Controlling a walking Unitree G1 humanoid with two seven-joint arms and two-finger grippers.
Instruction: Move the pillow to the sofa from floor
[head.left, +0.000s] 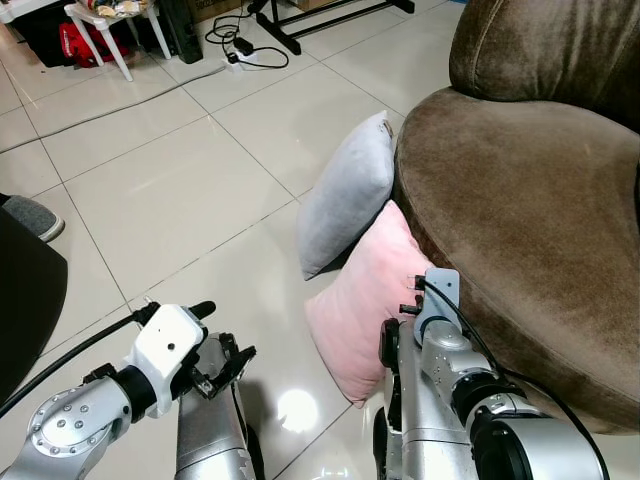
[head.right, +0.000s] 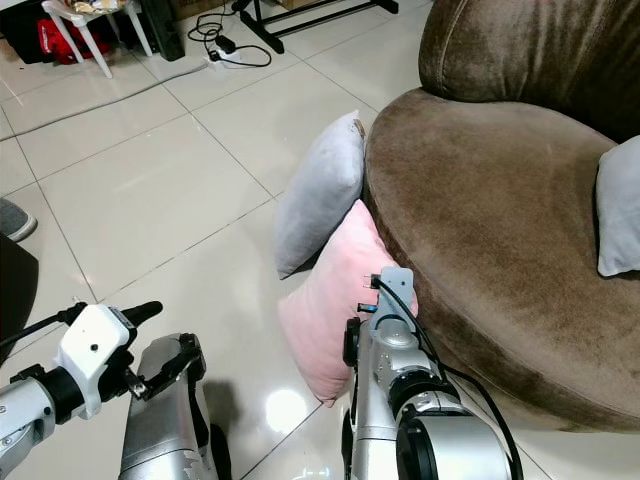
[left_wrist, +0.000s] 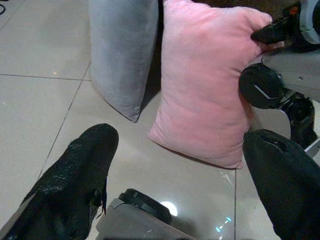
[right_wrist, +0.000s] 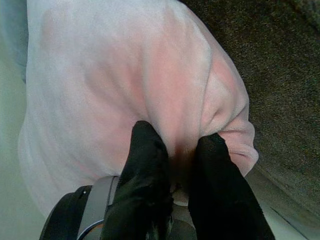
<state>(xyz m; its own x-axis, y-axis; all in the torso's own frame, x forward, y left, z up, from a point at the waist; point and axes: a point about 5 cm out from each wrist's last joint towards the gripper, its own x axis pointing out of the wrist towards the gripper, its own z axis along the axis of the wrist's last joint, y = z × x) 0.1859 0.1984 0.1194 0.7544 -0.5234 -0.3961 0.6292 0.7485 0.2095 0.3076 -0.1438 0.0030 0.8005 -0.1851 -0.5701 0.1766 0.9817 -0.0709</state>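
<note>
Two right fingers (right_wrist: 150, 165) pinched on pink pillow (right_wrist: 125, 75).

I saw a glossy pale tiled floor (head.left: 180, 190), a white plastic stool (head.left: 105, 25) at the far edge, and black cables (head.left: 240, 40) nearby.

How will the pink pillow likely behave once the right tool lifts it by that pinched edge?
The pink pillow is probably soft and floppy: its fabric bunches between the right tool fingers. It likely hangs and sags from that edge rather than staying flat. It looks light for its size, plump and leaning on the sofa without flattening. Its plush cover may slip slightly.
</note>
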